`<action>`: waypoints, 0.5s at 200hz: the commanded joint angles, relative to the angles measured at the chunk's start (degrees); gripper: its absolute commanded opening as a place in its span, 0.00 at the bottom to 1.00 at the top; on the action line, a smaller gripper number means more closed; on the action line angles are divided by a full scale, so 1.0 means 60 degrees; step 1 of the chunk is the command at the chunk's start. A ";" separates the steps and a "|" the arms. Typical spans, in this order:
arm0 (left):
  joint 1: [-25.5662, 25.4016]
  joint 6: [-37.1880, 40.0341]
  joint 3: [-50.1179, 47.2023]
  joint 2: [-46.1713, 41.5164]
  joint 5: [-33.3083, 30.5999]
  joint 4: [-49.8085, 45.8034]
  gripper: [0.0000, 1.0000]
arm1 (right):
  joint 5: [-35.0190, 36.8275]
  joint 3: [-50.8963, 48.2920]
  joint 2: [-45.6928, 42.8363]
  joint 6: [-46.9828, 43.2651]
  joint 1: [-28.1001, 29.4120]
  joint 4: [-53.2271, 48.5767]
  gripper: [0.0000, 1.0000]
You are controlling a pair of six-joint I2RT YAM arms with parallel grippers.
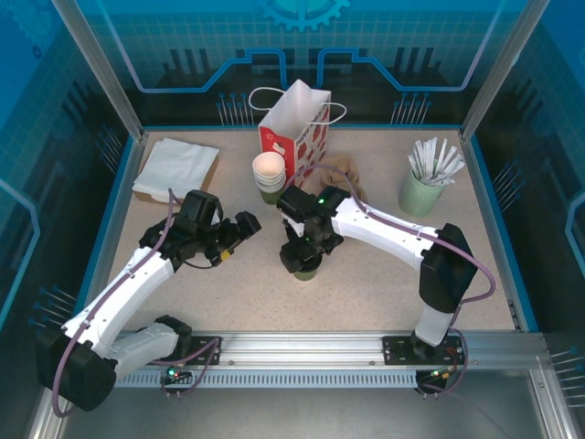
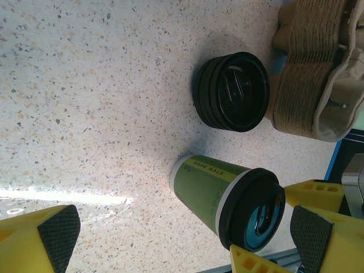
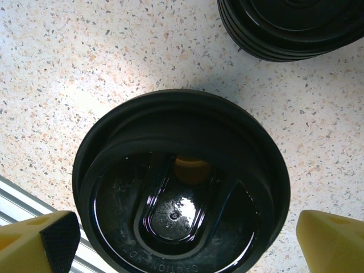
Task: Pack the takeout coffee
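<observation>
The takeout coffee point(image 2: 219, 196), a dark green paper cup with a black lid point(image 3: 182, 187), stands upright on the speckled table near the middle front point(image 1: 306, 273). My right gripper point(image 1: 300, 254) hovers directly over it. In the right wrist view the right gripper point(image 3: 187, 244) is open, with a yellow finger on each side of the lid and a gap to each. My left gripper point(image 1: 239, 229) is open to the left of the cup. In the left wrist view the left gripper point(image 2: 182, 239) holds nothing and the cup sits close to its right pad point(image 2: 310, 233).
A red and white gift bag point(image 1: 294, 133) stands open at the back. In front of it are stacked white cups point(image 1: 269, 176), brown pulp carriers point(image 2: 313, 74) and a stack of black lids point(image 2: 233, 91). A pale green tumbler of sticks point(image 1: 420, 192) stands at right, napkins point(image 1: 175, 167) at back left.
</observation>
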 commanded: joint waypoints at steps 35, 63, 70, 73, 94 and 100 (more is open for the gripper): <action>0.0090 -0.0098 -0.0256 -0.0169 -0.0062 -0.0051 0.99 | -0.0193 0.0310 0.0266 -0.0148 0.0204 -0.0064 1.00; 0.0090 -0.0096 -0.0279 -0.0147 -0.0062 -0.0036 0.99 | -0.0171 0.0323 0.0314 -0.0145 0.0214 -0.0033 1.00; 0.0090 -0.0096 -0.0273 -0.0135 -0.0062 -0.0019 0.99 | -0.0138 0.0326 0.0334 -0.0159 0.0214 -0.0018 1.00; 0.0090 -0.0098 -0.0279 -0.0131 -0.0063 -0.0023 0.99 | -0.0118 0.0323 0.0345 -0.0159 0.0222 -0.0024 1.00; 0.0090 -0.0096 -0.0281 -0.0130 -0.0077 -0.0025 0.99 | -0.0100 0.0340 0.0528 -0.0188 0.0226 -0.0012 1.00; 0.0090 -0.0096 -0.0280 -0.0132 -0.0081 -0.0033 0.99 | -0.0095 0.0351 0.0574 -0.0200 0.0240 -0.0005 1.00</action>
